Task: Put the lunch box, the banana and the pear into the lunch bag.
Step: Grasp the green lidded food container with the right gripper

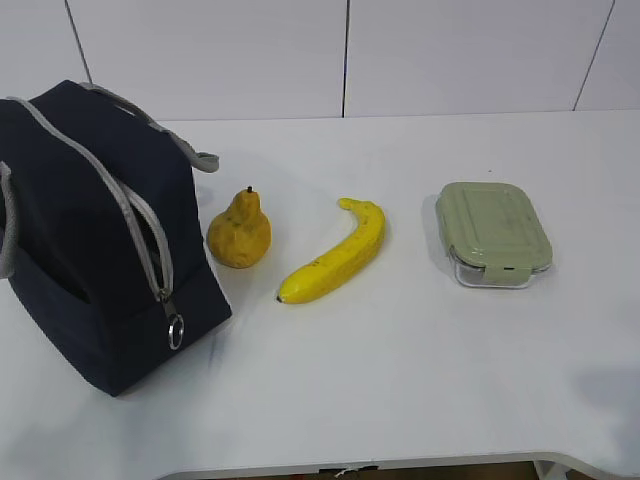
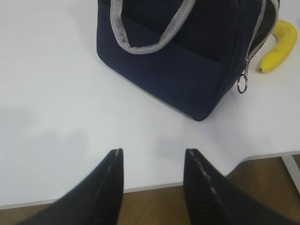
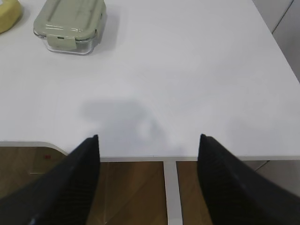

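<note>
On the far left of the white table (image 1: 400, 400) stood the lunch bag (image 1: 90, 250). It was dark blue cloth with grey handles, and its zip was open at the top. Cloth is soft, so the sides would likely sag if pushed. The grey edge by the zip looked like the best place to hold it wide.

Just right of the bag, close by but maybe not touching, sat the pear (image 1: 240, 232), standing up with its stem on top. It was probably firm but easy to bruise, and round enough to roll. A soft pinch across its fat bottom part would suit it.

Next came the banana (image 1: 335, 255), lying on its side near the pear. It looked soft under the skin, so a hard squeeze could mush it. The middle of the curve seemed the safest spot to grab.

Farthest right, well apart from the bag, lay the lunch box (image 1: 494, 233), flat, with its green lid clipped on. It looked hard and smooth, maybe slippery and the heaviest thing. Holding it across the short sides should work.

The left gripper (image 2: 152, 157) hung over the table's near edge, in front of the bag, partly spread and holding nothing. The right gripper (image 3: 149, 143) hung over the near edge too, spread wide and empty.
</note>
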